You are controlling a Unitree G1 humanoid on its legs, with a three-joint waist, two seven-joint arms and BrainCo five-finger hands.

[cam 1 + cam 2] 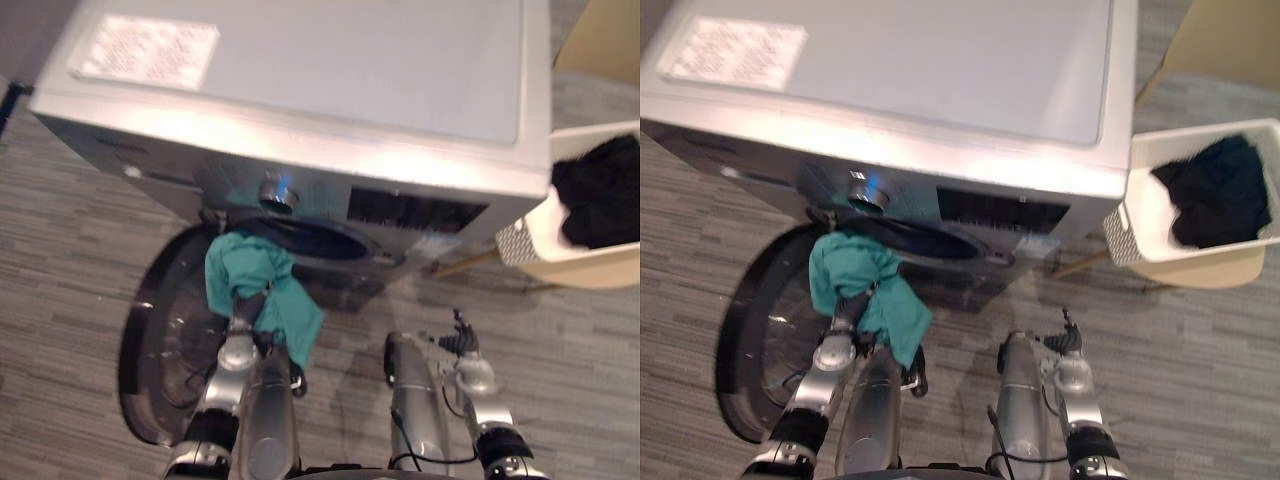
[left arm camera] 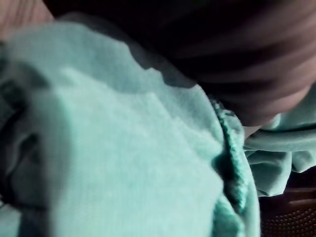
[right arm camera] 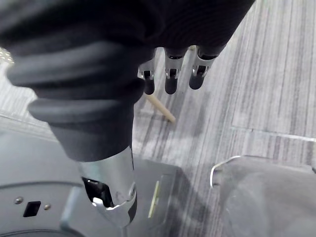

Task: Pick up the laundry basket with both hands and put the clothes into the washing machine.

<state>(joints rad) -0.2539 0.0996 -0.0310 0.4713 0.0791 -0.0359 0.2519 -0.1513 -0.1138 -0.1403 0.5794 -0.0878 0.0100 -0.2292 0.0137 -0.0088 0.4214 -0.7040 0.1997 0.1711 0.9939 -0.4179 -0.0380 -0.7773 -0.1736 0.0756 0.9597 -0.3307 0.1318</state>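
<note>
Overhead, teal garment [image 1: 250, 270] hangs at washer [image 1: 300, 100] mouth; left wrist shows its seam [image 2: 232, 148].

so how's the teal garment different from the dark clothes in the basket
Colour: the teal garment is bright green-blue, the dark clothes are black. Place: the teal garment hangs at the washing machine's open mouth, the dark clothes lie in the white basket to its right. Both are crumpled cloth.
</note>
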